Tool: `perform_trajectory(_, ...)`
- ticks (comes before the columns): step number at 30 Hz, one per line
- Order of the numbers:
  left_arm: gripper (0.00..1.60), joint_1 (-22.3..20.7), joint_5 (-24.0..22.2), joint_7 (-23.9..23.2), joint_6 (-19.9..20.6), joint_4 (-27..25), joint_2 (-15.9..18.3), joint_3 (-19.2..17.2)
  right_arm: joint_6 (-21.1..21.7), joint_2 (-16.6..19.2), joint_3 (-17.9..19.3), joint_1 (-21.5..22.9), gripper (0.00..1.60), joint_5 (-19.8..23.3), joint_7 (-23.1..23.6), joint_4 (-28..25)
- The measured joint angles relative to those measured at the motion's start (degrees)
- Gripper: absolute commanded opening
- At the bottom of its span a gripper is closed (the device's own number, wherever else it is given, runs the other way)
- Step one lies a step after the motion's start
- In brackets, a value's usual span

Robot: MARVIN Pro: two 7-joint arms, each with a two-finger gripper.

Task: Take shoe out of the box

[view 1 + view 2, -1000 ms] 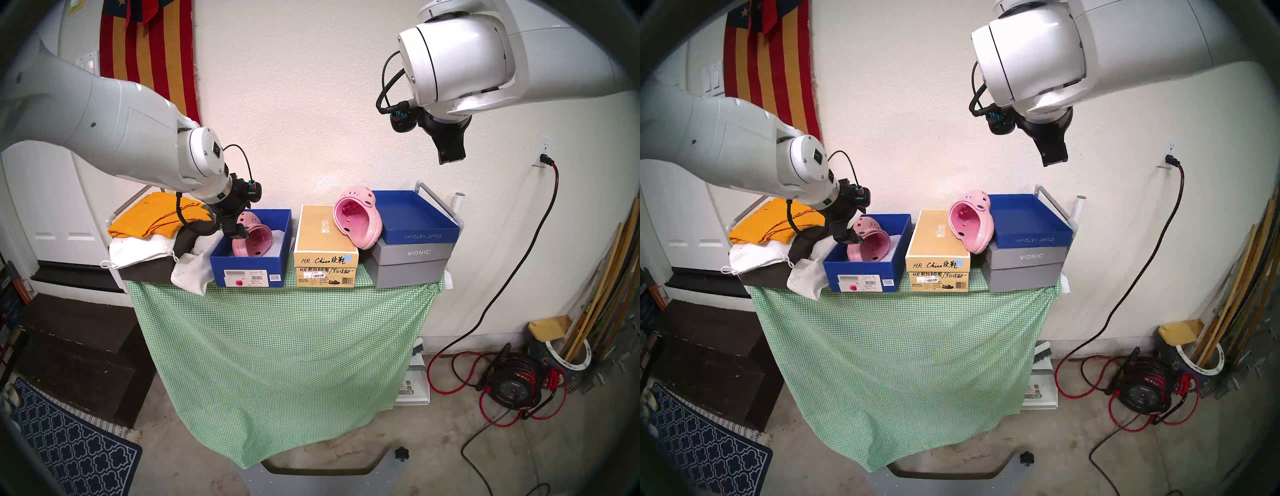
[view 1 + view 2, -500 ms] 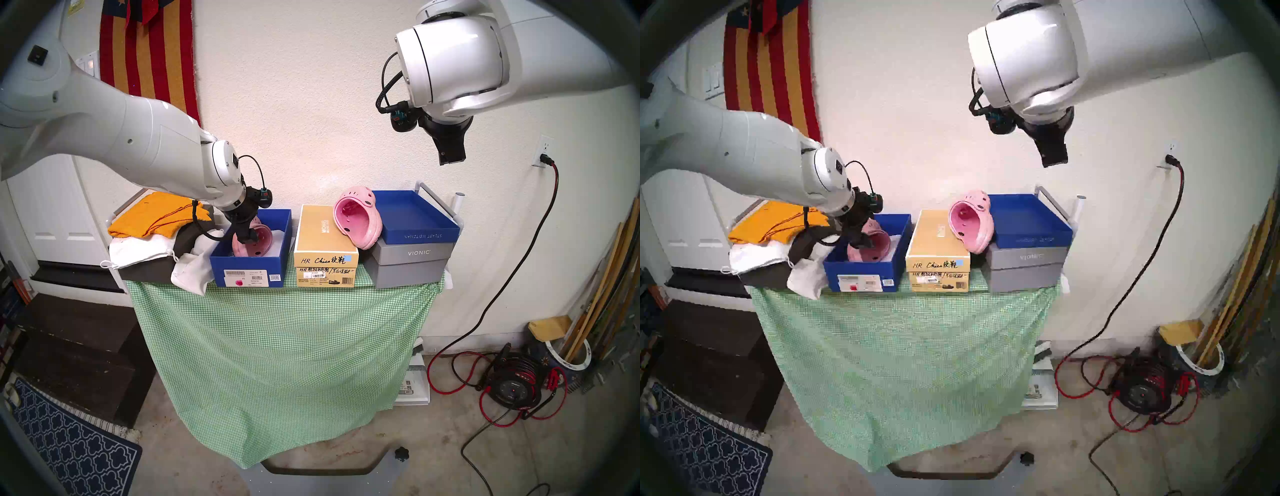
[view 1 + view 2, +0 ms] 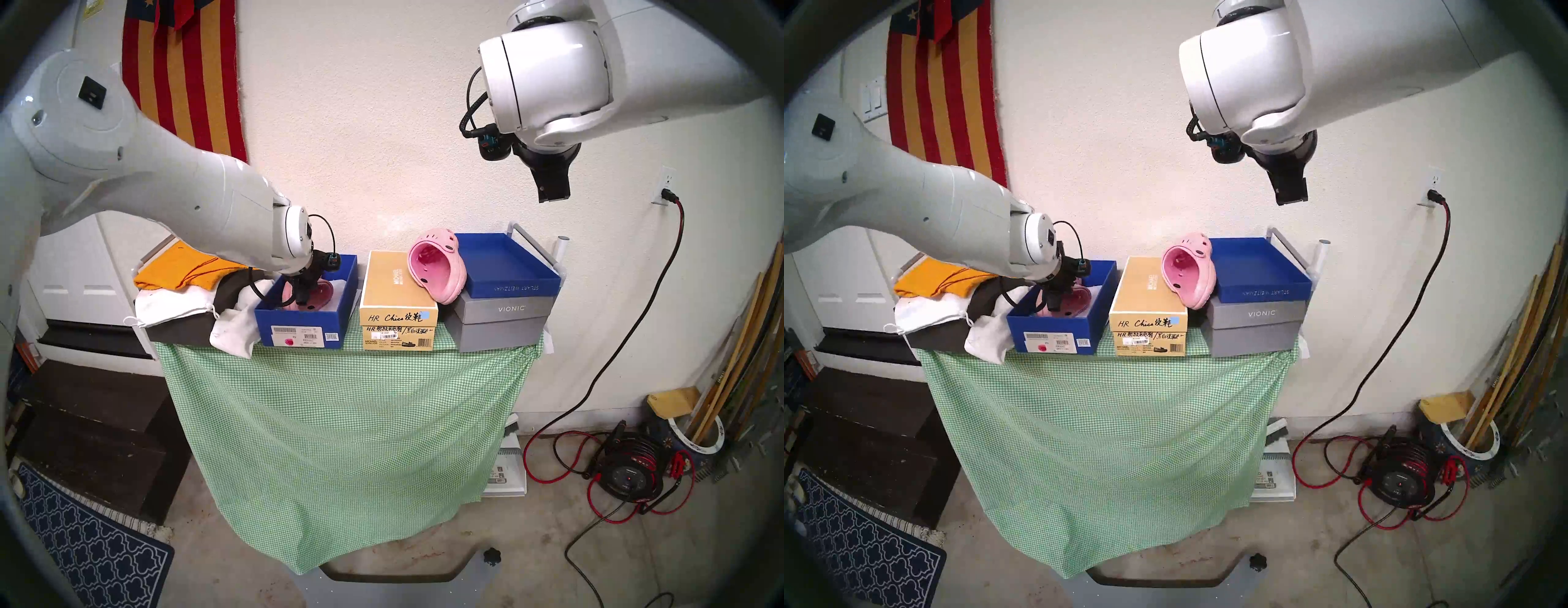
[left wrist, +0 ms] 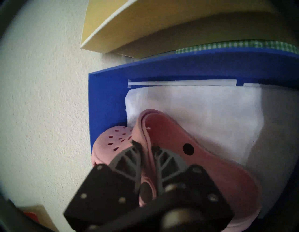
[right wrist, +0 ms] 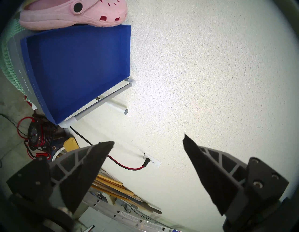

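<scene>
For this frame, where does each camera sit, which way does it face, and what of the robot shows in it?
Head stereo left: on the head, looking down at the table; both arms show.
Head stereo right: nearly the same picture.
Left wrist: above the box, facing the shoe pinched by the left gripper.
Right wrist: high up, facing the wall and blue lid; right gripper open.
Shared: both wrist views show a pink clog, though different ones.
</scene>
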Motion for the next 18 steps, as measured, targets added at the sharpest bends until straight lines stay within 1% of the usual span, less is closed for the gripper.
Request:
perform_trajectory(4,0.0,-1.73,0.61,2.5,0.04,-3.56,0.32,-0.39,0.0,-1.24,-0.69,0.4,1.6,3.33,-2.32,-0.11)
perform_trajectory(9,0.0,-4.35,1.14,4.18,-0.53,-7.55,1.66,-2.34,0.0,-2.21,-1.07,0.69,1.6,5.35,-3.73,-0.15)
perform_trajectory(13,0.0,-6.96,1.74,5.6,-0.91,-9.4,3.32,-4.24,0.0,-2.89,-1.33,0.89,1.6,6.7,-4.69,-0.15)
perform_trajectory(18,0.0,-9.64,2.56,7.08,-0.91,-10.64,5.69,-5.33,0.0,-3.54,-1.6,1.07,1.6,7.99,-5.59,-0.14)
